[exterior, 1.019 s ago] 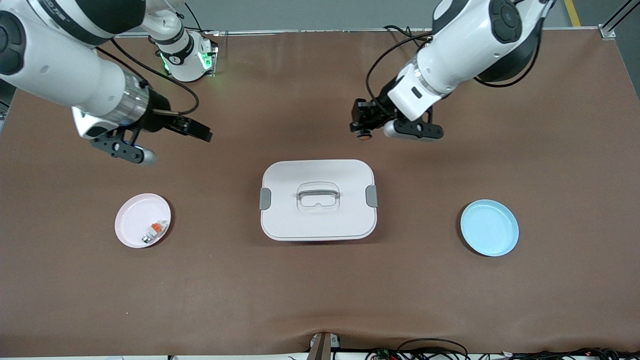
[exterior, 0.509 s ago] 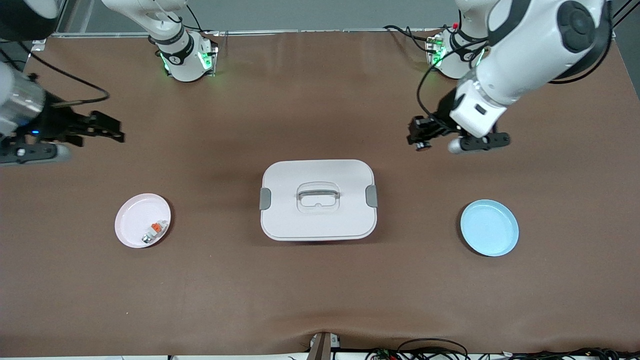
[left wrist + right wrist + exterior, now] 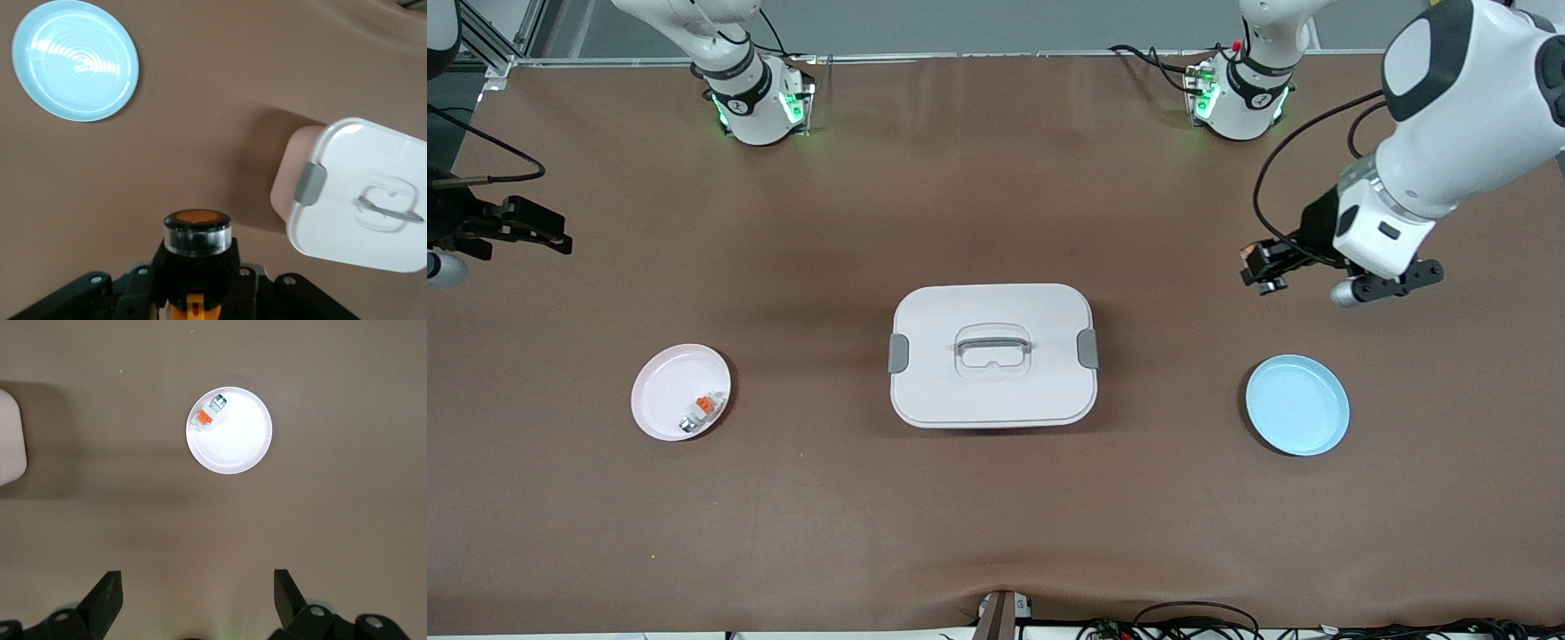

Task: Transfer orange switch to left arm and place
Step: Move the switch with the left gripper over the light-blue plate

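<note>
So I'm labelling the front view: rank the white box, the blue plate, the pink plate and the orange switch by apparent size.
1. white box
2. blue plate and pink plate, alike
3. orange switch, tiny, held in the left tool

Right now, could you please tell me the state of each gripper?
Left gripper: closed on the orange switch, above the table.
Right gripper: open, holding nothing.

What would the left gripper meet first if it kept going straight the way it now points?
Judging by its wrist view, the left gripper, shut on the orange switch, points down at bare table between the blue plate and the box. It would probably meet the tabletop first; depth is unclear.
</note>
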You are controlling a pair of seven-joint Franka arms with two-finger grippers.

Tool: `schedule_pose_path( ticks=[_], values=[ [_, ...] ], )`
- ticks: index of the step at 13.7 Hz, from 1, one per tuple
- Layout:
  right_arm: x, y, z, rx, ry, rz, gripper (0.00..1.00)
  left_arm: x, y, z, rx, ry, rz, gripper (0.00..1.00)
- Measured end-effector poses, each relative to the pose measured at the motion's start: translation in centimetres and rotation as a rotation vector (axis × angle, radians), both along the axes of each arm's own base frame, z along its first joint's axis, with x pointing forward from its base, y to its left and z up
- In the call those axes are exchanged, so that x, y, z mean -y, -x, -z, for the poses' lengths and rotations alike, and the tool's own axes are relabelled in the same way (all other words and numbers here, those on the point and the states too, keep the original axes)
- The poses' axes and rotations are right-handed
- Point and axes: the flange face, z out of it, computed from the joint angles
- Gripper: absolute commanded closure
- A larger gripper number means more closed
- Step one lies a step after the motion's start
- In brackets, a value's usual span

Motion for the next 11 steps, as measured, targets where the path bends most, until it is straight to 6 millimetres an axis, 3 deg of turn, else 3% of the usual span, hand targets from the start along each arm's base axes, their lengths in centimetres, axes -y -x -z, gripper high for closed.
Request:
schedule_pose_path(
  ticks=[5, 8, 11],
  values=[
    [3.8, 0.2, -1.3, 0.029, 0.008, 0.098, 0.0, -7.0, -1.0, 0.7, -0.012, -0.006, -0.119, 0.97],
    [4.0, 0.2, -1.4, 0.03, 0.008, 0.102, 0.0, -12.6, -1.2, 1.5, -0.025, -0.004, -0.208, 0.97],
    [4.0, 0.2, -1.4, 0.033, 0.008, 0.107, 0.0, -16.5, -1.5, 2.3, -0.001, 0.001, -0.292, 0.97]
  ],
)
